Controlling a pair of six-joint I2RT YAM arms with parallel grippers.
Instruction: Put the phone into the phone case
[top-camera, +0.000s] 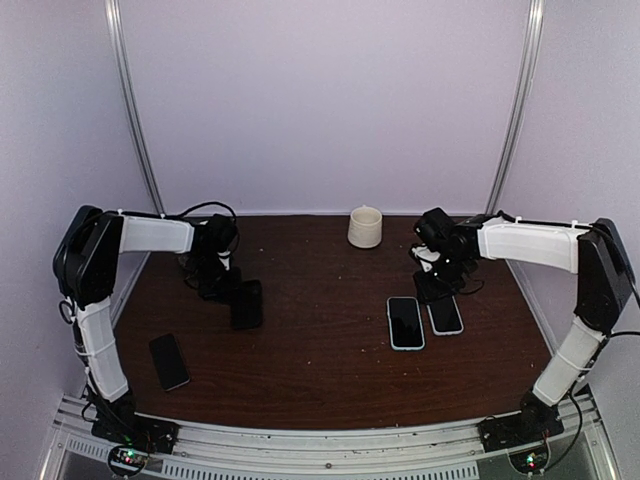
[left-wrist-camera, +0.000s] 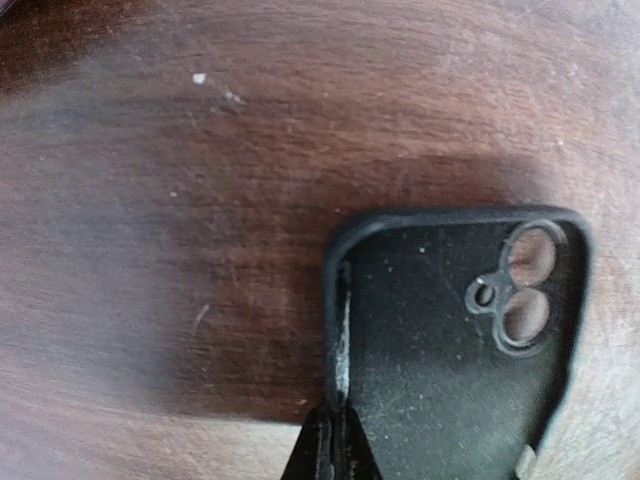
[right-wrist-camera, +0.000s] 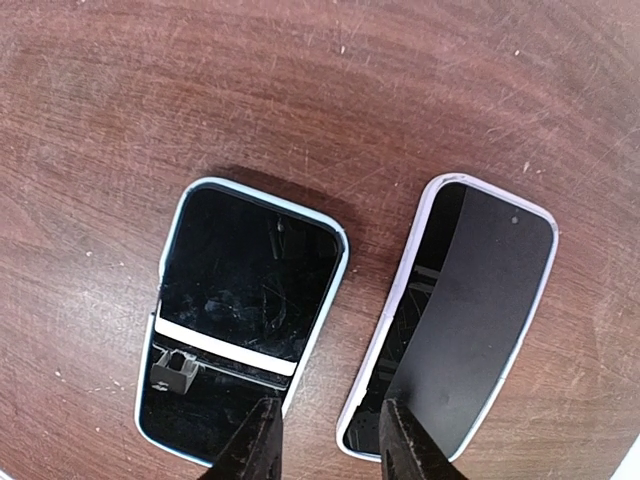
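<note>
An empty black phone case (left-wrist-camera: 450, 350) with two camera holes fills the lower right of the left wrist view. My left gripper (left-wrist-camera: 335, 440) is shut on its left side wall. From above, that case (top-camera: 246, 304) sits left of centre with the left gripper (top-camera: 228, 290) at its edge. A bare black phone (top-camera: 169, 361) lies flat near the front left, apart from both arms. My right gripper (right-wrist-camera: 325, 440) stands open over the gap between two cased phones, holding nothing.
A phone in a light blue case (right-wrist-camera: 245, 310) and a phone in a lilac case (right-wrist-camera: 460, 320) lie side by side right of centre. A cream cup (top-camera: 365, 227) stands at the back middle of the brown table (top-camera: 320, 380).
</note>
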